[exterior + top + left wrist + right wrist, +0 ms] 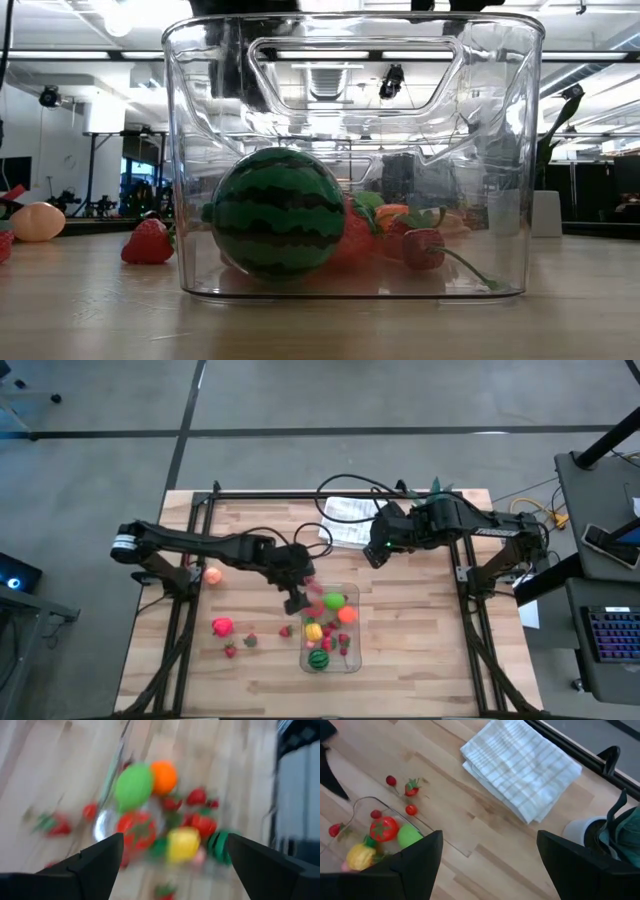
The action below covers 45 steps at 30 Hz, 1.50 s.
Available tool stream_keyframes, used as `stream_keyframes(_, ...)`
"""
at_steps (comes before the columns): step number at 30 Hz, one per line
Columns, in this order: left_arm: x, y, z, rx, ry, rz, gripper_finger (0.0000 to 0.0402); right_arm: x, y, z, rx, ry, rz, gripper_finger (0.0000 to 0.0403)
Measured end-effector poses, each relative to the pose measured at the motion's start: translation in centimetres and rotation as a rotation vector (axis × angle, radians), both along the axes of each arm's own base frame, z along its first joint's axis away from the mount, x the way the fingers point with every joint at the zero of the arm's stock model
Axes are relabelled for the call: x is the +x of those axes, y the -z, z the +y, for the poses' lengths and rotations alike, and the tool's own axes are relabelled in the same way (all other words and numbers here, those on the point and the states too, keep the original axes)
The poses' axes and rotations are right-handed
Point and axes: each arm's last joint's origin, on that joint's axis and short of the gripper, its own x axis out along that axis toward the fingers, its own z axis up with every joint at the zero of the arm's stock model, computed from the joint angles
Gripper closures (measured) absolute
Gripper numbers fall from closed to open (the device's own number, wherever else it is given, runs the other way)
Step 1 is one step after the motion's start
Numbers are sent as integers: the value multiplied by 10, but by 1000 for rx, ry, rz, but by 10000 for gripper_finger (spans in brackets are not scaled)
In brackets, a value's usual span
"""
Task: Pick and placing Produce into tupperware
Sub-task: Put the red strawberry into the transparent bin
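- The clear rectangular plastic tupperware (331, 630) with rounded corners sits on the light wooden slat table (420, 660), a bit toward the front of the middle, and there's already a pile of toy produce in it.
- Inside, from above: a lime-green round fruit (334, 601) and an orange one (347, 615) at the far end, a yellow piece (313, 631) in the middle, and the striped dark-green melon (318, 659) at the near end. Small red bits are scattered between them.
- In the low view that melon (278, 213) is pressed right up against the front wall of the tub, with red pieces behind it.
- The left gripper (296, 600) hangs just over the tub's far-left corner. Its two dark fingers (95, 865) are spread wide with nothing between them; the wrist camera looks straight down on the fruit pile.
- The right gripper (374, 554) waits farther back near the folded white cloth (348, 520), jaws also wide apart and empty. A teal spiky plant in a white pot (615, 827) is just beside the cloth.
- Still out on the table left of the tub: a pale orange round fruit (213, 574), a bright pink-red one (222, 626), and a few tiny red strawberries (250, 641).
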Motion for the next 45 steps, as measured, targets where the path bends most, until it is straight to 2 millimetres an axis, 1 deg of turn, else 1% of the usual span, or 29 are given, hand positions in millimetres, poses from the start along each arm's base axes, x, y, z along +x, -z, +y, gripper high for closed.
stream_keyframes(3,-18,1,1,50,60,89,66,0,0,0,-3,-8,7,88)
stream_keyframes(6,-31,17,-2,145,161,184,81,-2,0,0,-5,-13,20,85)
stream_keyframes(10,-34,44,-8,233,308,164,113,-3,0,0,-10,-26,31,84)
stream_keyframes(13,-27,66,-9,247,313,128,137,-3,0,0,-12,-30,33,87)
stream_keyframes(15,-22,72,-9,241,290,112,151,-3,0,0,-13,-32,34,89)
stream_keyframes(18,-17,75,-9,250,284,96,167,-4,0,0,-13,-32,40,88)
stream_keyframes(20,-17,77,-8,309,287,103,175,-5,0,0,-13,-32,50,86)
stream_keyframes(22,-18,78,-5,409,290,126,181,-6,0,0,-12,-29,58,85)
stream_keyframes(25,-19,79,3,588,249,164,190,-6,0,0,-12,-29,58,88)
stream_keyframes(27,-18,77,13,656,197,181,197,-6,0,0,-11,-25,56,91)
stream_keyframes(29,-16,76,27,666,141,175,205,-6,0,0,-11,-25,56,92)
stream_keyframes(31,-15,75,43,644,73,165,214,-6,0,0,-11,-25,56,92)
stream_keyframes(34,-16,75,66,529,52,141,228,-6,0,0,-8,-19,53,90)
stream_keyframes(36,-15,73,76,476,90,89,236,-6,0,0,-8,-19,53,90)
stream_keyframes(37,-14,72,78,485,144,60,239,-6,0,0,-8,-19,53,91)
stream_keyframes(41,-13,74,78,627,388,11,244,-6,0,0,-6,-14,51,95)
stream_keyframes(43,-10,76,78,658,450,-9,244,-6,0,0,-4,-9,49,96)
stream_keyframes(45,-9,81,78,645,477,2,244,-6,0,0,-4,-9,49,96)
